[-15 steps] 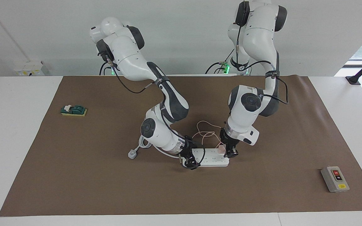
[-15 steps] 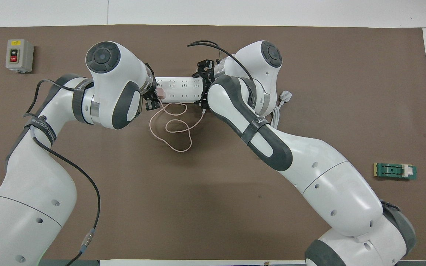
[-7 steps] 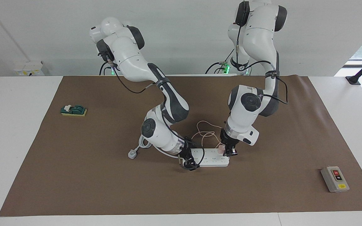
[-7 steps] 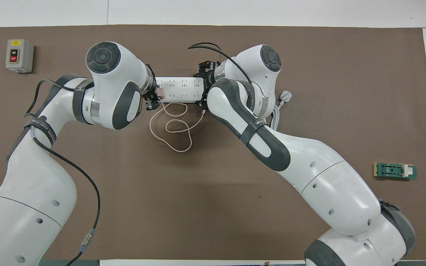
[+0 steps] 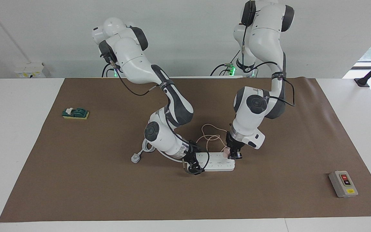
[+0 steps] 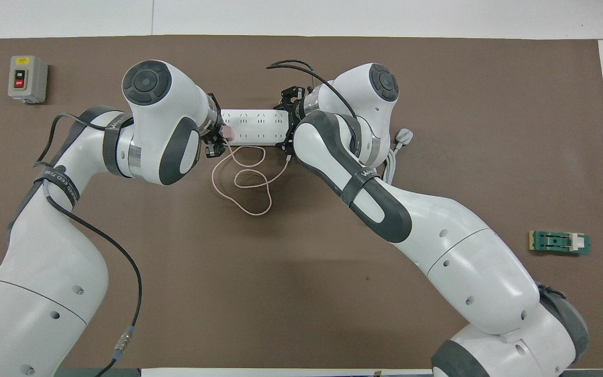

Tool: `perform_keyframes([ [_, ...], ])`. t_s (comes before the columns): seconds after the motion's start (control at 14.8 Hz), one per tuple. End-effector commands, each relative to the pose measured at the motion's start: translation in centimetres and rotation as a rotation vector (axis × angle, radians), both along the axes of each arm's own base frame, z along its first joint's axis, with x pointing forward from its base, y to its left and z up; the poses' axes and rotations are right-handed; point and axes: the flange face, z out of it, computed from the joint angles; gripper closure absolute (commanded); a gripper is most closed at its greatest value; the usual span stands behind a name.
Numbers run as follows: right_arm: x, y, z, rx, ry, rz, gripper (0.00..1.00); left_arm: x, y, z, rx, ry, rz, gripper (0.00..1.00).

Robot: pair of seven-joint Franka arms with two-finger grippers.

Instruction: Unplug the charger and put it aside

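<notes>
The charger (image 5: 225, 152) (image 6: 227, 132), a small pale pink cube, stands on the white power strip (image 5: 218, 165) (image 6: 252, 126) at its end toward the left arm. My left gripper (image 5: 233, 155) (image 6: 218, 139) comes down on it and is closing on the charger. Whether its pins still sit in the socket I cannot tell. Its thin pink cable (image 5: 210, 137) (image 6: 249, 184) lies in loops on the mat, nearer to the robots than the strip. My right gripper (image 5: 193, 163) (image 6: 286, 124) straddles the strip's other end and is shut on it.
The strip's thick white cord and plug (image 5: 135, 158) (image 6: 403, 137) lie toward the right arm's end. A grey on/off switch box (image 5: 343, 183) (image 6: 28, 78) sits farther out toward the left arm's end. A green block (image 5: 75, 113) (image 6: 559, 243) lies toward the right arm's end.
My left gripper's fingers are closing onto the pink charger and the hand has stayed at the same height. The right gripper stays on the strip's end with only a small shift.
</notes>
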Motion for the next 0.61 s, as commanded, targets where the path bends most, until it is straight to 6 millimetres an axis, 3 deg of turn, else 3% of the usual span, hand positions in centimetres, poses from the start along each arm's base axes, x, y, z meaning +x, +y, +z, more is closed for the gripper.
perform_keyframes([
  [0.0,-0.04,0.04,-0.19,0.017,-0.017,0.003,0.36,-0.81,0.13,0.34,0.016,-0.009,-0.019,0.79],
  [0.14,-0.03,0.03,-0.18,0.017,-0.019,0.002,0.36,-1.01,-0.25,0.33,0.016,-0.011,-0.027,1.0],
  [0.54,-0.04,0.02,-0.24,0.014,-0.02,0.003,0.34,-1.18,-0.64,0.33,0.017,-0.012,-0.043,1.0],
])
